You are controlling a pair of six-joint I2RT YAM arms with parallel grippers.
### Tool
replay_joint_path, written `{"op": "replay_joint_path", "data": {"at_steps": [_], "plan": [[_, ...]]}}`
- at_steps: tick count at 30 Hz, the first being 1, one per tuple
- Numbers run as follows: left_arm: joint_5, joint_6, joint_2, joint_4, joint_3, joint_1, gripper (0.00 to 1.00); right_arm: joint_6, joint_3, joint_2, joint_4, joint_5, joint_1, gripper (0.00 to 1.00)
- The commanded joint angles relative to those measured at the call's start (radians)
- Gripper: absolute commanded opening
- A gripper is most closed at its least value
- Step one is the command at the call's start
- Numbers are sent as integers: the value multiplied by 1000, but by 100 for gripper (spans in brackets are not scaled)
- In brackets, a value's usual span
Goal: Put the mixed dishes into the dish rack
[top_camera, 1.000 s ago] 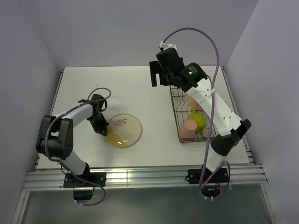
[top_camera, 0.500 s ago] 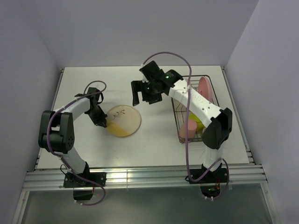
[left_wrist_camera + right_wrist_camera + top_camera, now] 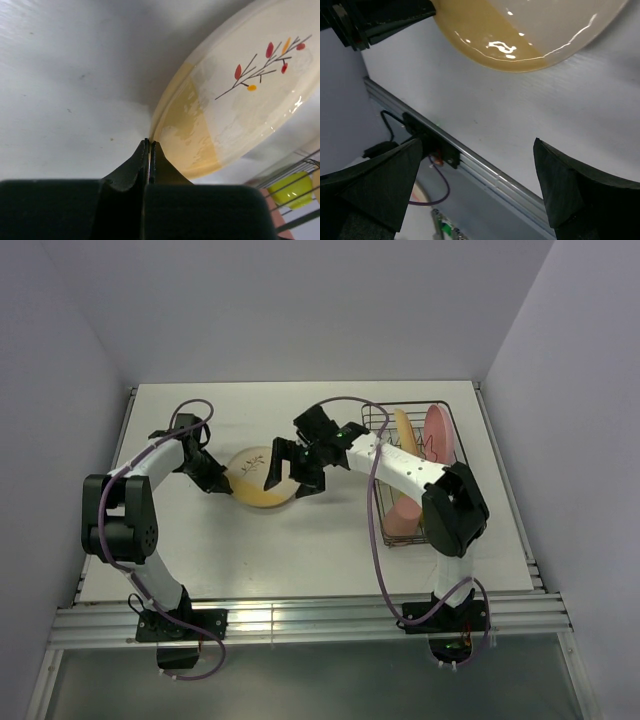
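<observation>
Black left gripper [image 3: 150, 145], pinched fully closed, grips the left rim of the cream-and-yellow plate [image 3: 260, 480]. Over the last second it has carried that plate away from the near edge, toward mid-table. The plate is held up off the white table [image 3: 330, 540], left of the rack and apart from it.

Right gripper [image 3: 293, 468] has swung over from above the rack and now hangs at the plate's right edge, jaws spread wide and empty, not touching it. I read this as a set-up for the right arm to take the plate — no grasp yet.

Far right, the dish rack [image 3: 378, 502] already holds the orange plate [image 3: 405, 430] and pink plate [image 3: 438, 435] upright, with the pink cup [image 3: 402, 520] at its near end.
</observation>
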Motion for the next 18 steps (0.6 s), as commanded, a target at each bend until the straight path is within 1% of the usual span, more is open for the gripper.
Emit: {"op": "replay_joint_path", "data": {"at_steps": [1, 5, 12, 16, 18], "plan": [[76, -51, -15, 24, 45, 2, 0, 195, -40, 14, 231, -101, 4, 100], [76, -48, -23, 26, 33, 2, 0, 312, -77, 30, 301, -109, 10, 100], [79, -45, -34, 20, 31, 3, 0, 585, -266, 8, 522, -103, 34, 100], [81, -42, -27, 10, 47, 3, 0, 675, -338, -16, 623, -43, 65, 100], [81, -36, -24, 4, 53, 3, 0, 755, -418, -42, 729, -14, 74, 100]]}}
